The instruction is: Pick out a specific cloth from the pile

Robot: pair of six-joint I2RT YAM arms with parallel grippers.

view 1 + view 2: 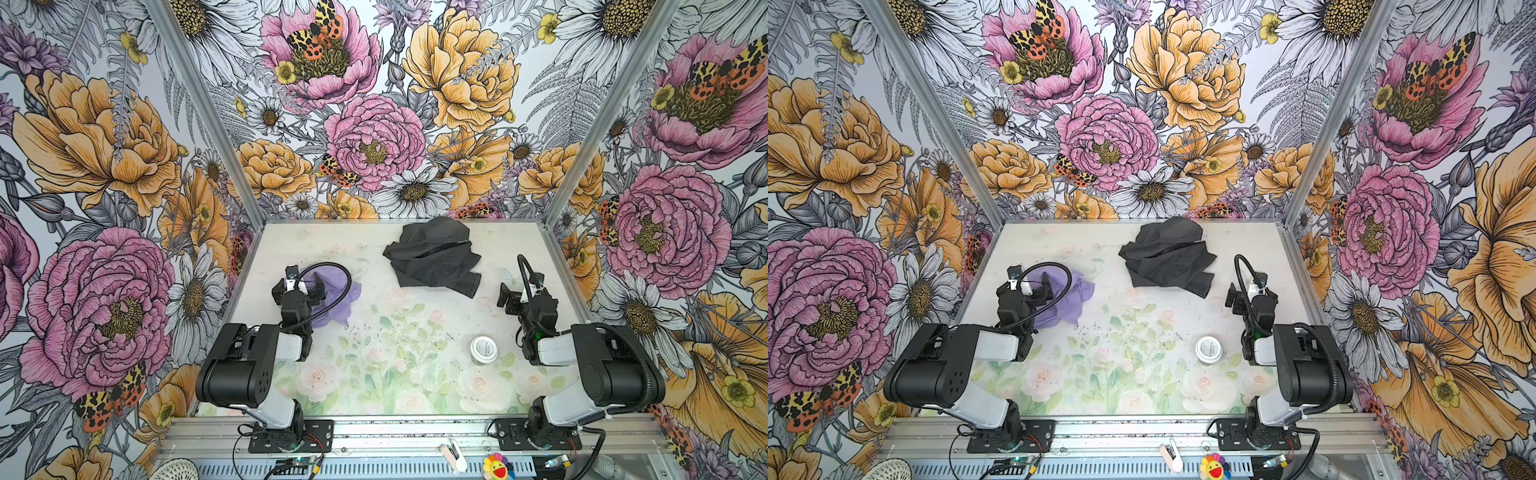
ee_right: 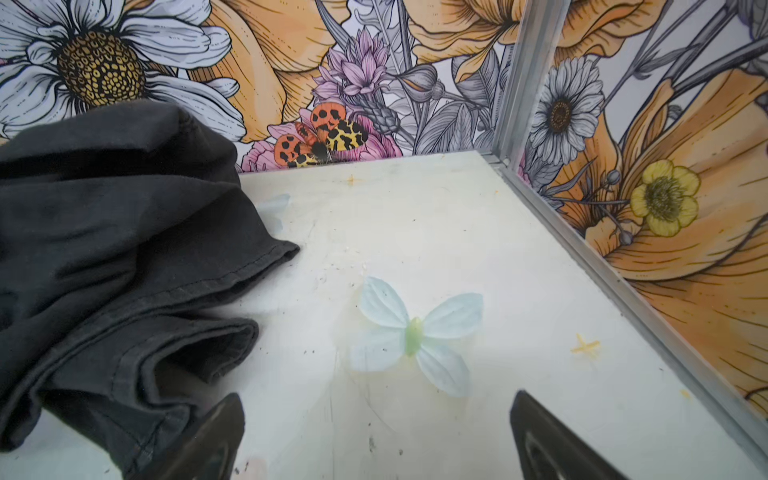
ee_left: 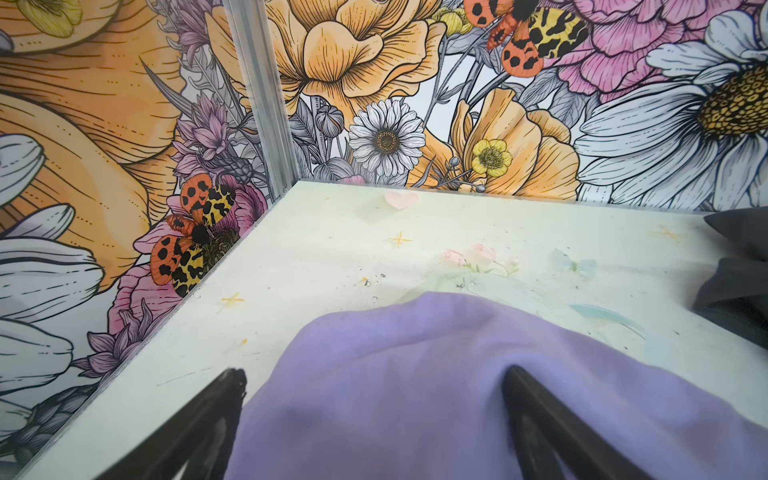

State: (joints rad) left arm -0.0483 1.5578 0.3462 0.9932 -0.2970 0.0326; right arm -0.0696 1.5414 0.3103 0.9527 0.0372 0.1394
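Note:
The lavender cloth (image 1: 337,300) (image 1: 1079,291) lies crumpled on the table's left side, apart from the pile (image 1: 432,257) (image 1: 1167,257) of charcoal garments at the back middle. My left gripper (image 1: 300,286) (image 1: 1027,289) hovers low over the cloth's left part. In the left wrist view this gripper (image 3: 374,374) is open, with the cloth (image 3: 415,340) bulging between its wide jaws. One finger (image 3: 523,399) dents a fold. My right gripper (image 1: 510,297) (image 1: 1235,299) (image 2: 376,397) stands open over bare table, just right of the pile's hem (image 2: 124,291).
A small white-lidded jar (image 1: 484,350) (image 1: 1208,350) stands on the table's front right, near the right arm. Metal frame posts and floral walls close in the table (image 1: 415,374) on three sides. The pile's edge shows in the left wrist view (image 3: 739,286).

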